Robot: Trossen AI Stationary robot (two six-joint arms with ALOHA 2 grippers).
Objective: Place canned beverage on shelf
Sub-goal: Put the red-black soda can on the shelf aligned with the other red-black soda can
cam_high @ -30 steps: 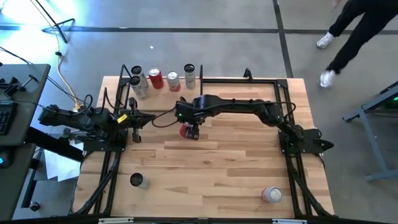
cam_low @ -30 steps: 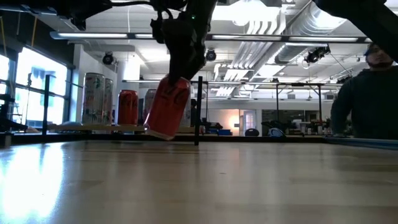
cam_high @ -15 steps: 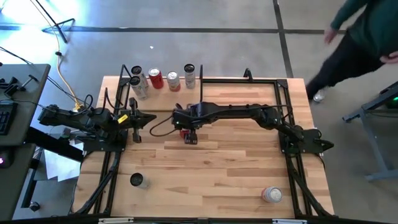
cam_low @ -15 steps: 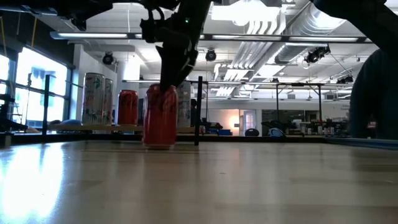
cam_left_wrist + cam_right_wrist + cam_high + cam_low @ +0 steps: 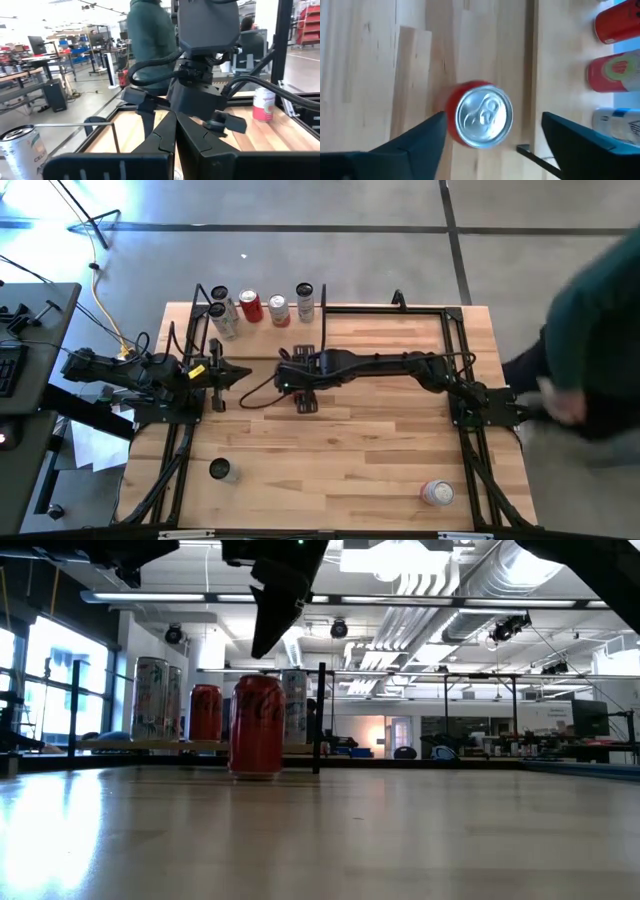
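My right gripper [image 5: 490, 137] has just let go: its fingers stand wide apart and lifted above the red can [image 5: 481, 113], which a moment ago hung tilted in my grasp. The can now stands upright on the tabletop [image 5: 380, 450] directly below me, just short of the shelf [image 5: 150, 744], so the placing isn't done. My right arm reaches across the table; my left gripper [image 5: 219, 373] waits clenched off to the side.

right gripper [image 5: 490, 137]: above the red aluminium can [image 5: 257, 727], fingers apart on either side of it, not touching
red aluminium can: upright on the wood-plank tabletop [image 5: 380, 450], directly below the gripper
light-wood shelf with black metal uprights [image 5: 150, 744]: beyond the can, bearing five upright cans [image 5: 277, 310]
left gripper [image 5: 222, 372]: well apart, toward the table's left edge
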